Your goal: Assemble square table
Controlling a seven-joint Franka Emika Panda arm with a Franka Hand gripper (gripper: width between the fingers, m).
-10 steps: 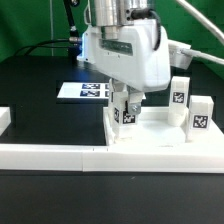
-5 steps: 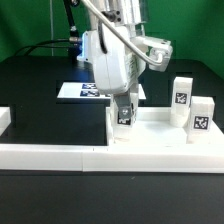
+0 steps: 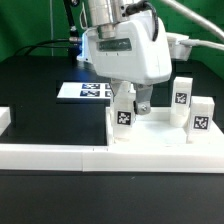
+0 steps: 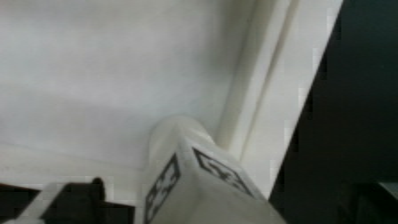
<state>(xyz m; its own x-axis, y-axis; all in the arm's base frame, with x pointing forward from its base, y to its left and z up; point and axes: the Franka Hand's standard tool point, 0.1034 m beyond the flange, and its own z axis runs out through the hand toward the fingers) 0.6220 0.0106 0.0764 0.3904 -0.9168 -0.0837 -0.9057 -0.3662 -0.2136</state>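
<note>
The white square tabletop (image 3: pixel 155 137) lies flat against the low white border wall. My gripper (image 3: pixel 129 108) hangs over the tabletop's corner nearest the exterior view's left and is open around a short white tagged leg (image 3: pixel 124 117) that stands upright there. In the wrist view the leg (image 4: pixel 192 172) rises between my dark fingers (image 4: pixel 75 198), with the tabletop surface (image 4: pixel 125 80) behind it. Two more tagged legs (image 3: pixel 181 95) (image 3: pixel 200 115) stand upright at the exterior view's right of the tabletop. The fourth leg is mostly hidden behind the leg at my gripper.
The marker board (image 3: pixel 88 91) lies flat on the black table behind the arm. The long low white border wall (image 3: pixel 60 155) runs along the front, with a raised end (image 3: pixel 4 120) at the exterior view's left.
My hand has turned about its vertical axis, first one way, then back. The leg has stayed upright at the same corner of the tabletop.
</note>
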